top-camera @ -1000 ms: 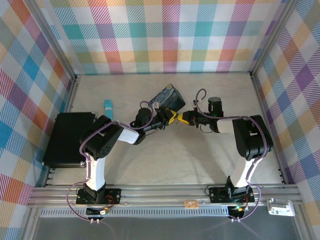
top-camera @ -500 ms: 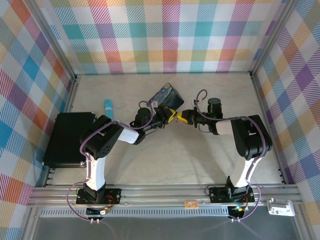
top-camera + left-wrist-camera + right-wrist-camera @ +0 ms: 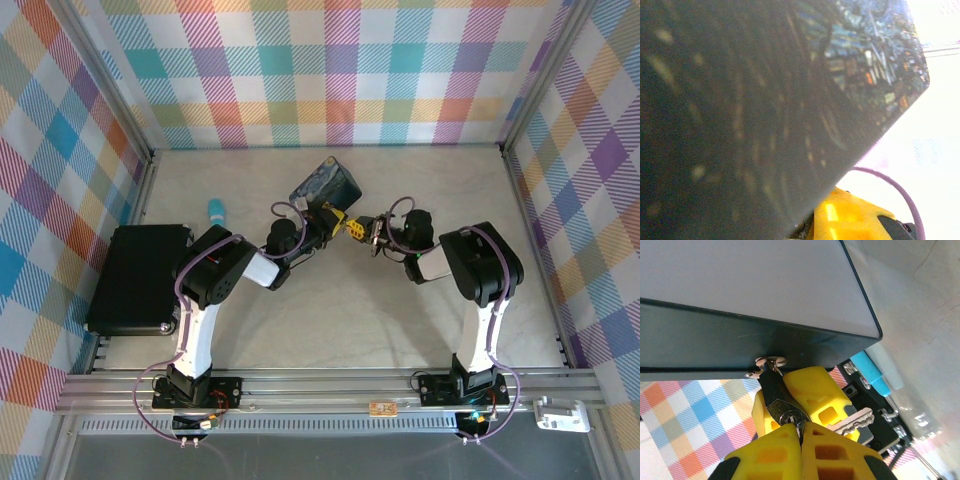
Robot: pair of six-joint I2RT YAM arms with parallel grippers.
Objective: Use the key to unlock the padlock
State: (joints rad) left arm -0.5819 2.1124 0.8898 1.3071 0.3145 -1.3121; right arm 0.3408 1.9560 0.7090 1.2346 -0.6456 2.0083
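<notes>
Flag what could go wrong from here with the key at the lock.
1. The right gripper pinches the key by a thin sliver at the padlock keyhole; twisting may let it slip in the grip instead of turning.
2. The padlock hangs from the hasp on the tin, with the left gripper clamped around its body; a push from the right arm could drag the tin or pull the padlock askew.

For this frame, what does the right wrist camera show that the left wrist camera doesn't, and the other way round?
Right wrist: the padlock hanging from the hasp of the tin, the right gripper pinching the key at its keyhole, and a teal marker. Left wrist: the painted lid up close, and a purple cable. Both: the tin and yellow gripper fingers.
</notes>
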